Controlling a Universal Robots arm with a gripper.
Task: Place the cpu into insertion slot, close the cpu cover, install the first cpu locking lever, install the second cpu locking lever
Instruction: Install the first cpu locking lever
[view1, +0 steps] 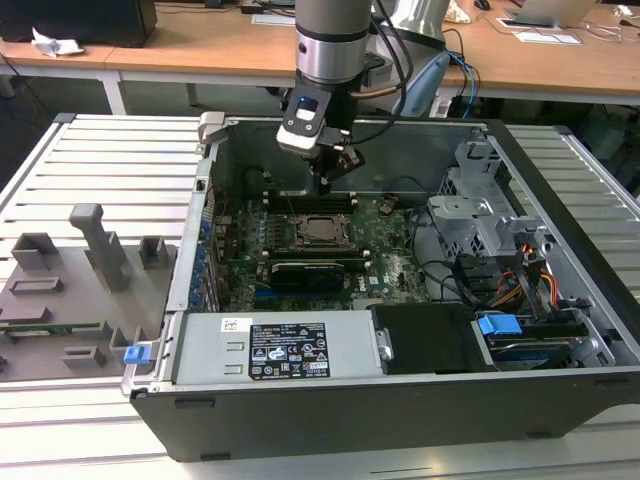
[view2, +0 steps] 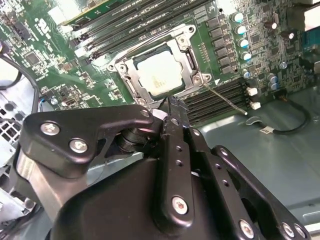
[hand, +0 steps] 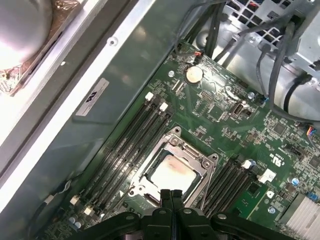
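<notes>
- Silvery-beige cpu (hand: 171, 173) lying flat inside the insertion slot (hand: 175, 135), on the green motherboard (hand: 240, 125).
- Framed by the cpu cover (hand: 201, 166), folded down flat around that metal top.
- Hanging just above the socket's edge in both wrist views: the gripper (hand: 170, 194), fingers pressed together (nothing seen between them).
- Angling out from one socket corner over the memory slots (view2: 200, 107): a thin wire lever (view2: 225, 99).
- In the exterior view, gripper (view1: 325, 187) down inside the open computer case (view1: 400, 410).
</notes>
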